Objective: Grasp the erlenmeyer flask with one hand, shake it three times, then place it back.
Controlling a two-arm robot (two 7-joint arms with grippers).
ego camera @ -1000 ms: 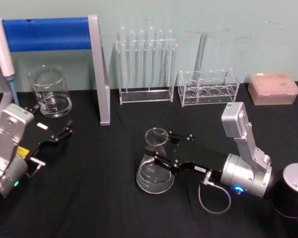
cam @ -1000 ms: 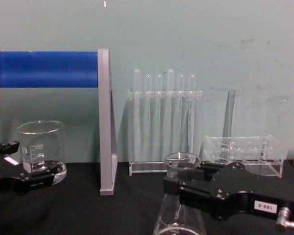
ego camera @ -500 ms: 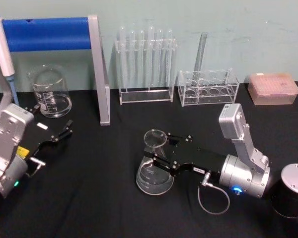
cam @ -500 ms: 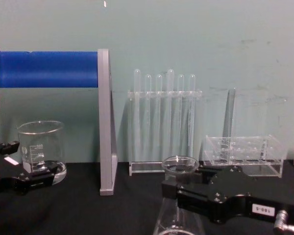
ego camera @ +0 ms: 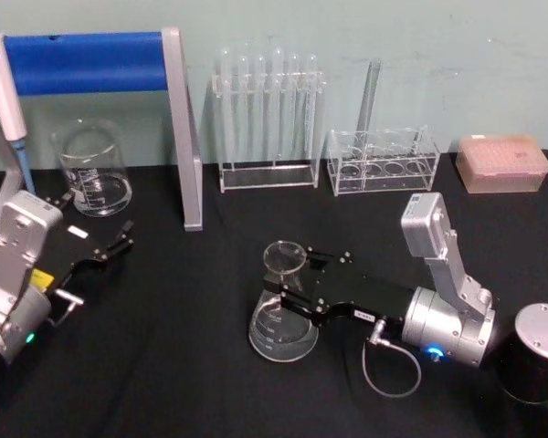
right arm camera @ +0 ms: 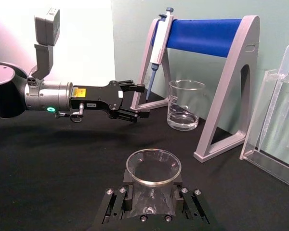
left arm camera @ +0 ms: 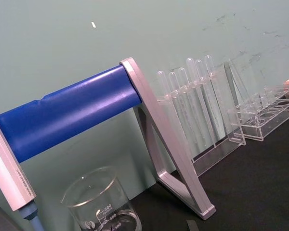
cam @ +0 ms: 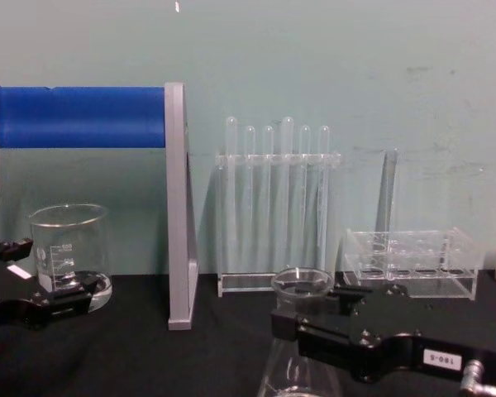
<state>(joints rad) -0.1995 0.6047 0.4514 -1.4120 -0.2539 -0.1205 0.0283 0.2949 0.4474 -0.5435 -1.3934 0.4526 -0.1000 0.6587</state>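
The right hand (ego camera: 289,294), black and blocky, is clamped on the narrow neck of the erlenmeyer flask (ego camera: 276,333), just under its rimmed mouth. The clear glass cone has its wide round base down at the black cloth worktop (ego camera: 183,365). Behind the flask stands a clear test-tube rack (ego camera: 267,119). Well to the flask's left the left hand (ego camera: 121,239) lies idle, fingers apart, with a straight-sided glass beaker (ego camera: 93,173) farther back.

The erlenmeyer flask (ego camera: 281,330) stands mid-way across the counter (ego camera: 183,365), nearer the front edge. Along the back edge, left to right: beaker (ego camera: 93,173), stand (ego camera: 181,137), test-tube rack (ego camera: 268,119), second rack (ego camera: 384,164), then what looks like a tip box (ego camera: 502,164) at the right corner.
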